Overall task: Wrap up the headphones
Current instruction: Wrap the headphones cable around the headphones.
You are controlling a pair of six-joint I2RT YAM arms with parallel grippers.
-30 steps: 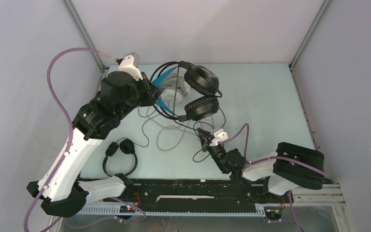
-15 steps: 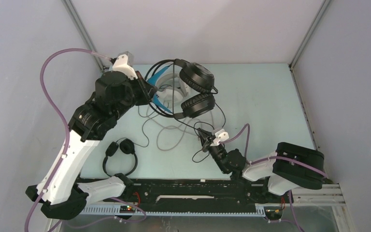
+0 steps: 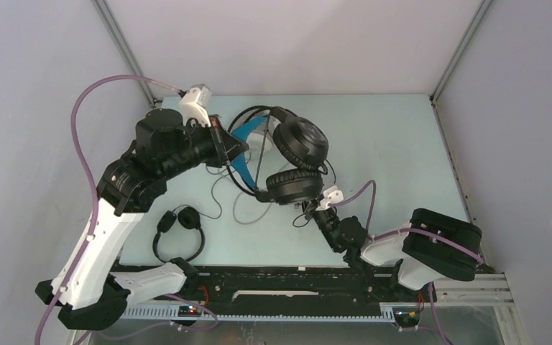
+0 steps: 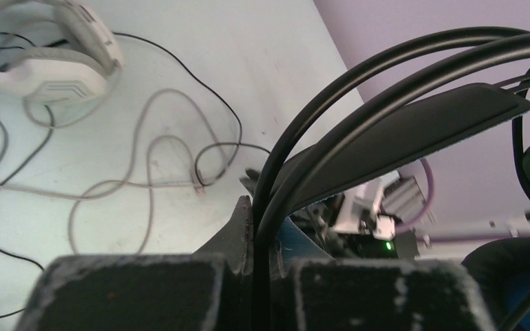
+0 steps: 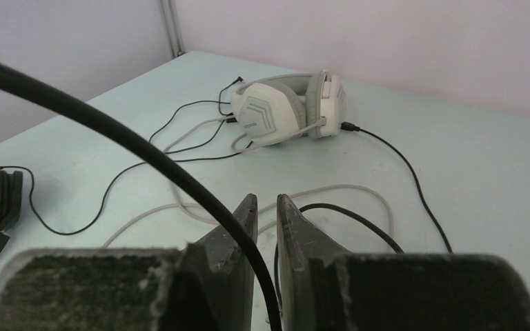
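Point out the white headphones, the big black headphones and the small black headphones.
white headphones (image 5: pixel 266 117): right wrist view, ear cup.
big black headphones (image 3: pixel 300 142): top view, upper ear cup.
small black headphones (image 3: pixel 187 218): top view, ear pad.

Finding: the left arm's wrist is now rolled and shifted toward the tabletop's centre. The black over-ear headphones (image 3: pixel 298 154), clamped in the left fingers (image 3: pixel 224 147), sit swung round and lower. Their near earcup now lies just above the right fingers (image 3: pixel 307 208), no longer apart from them.
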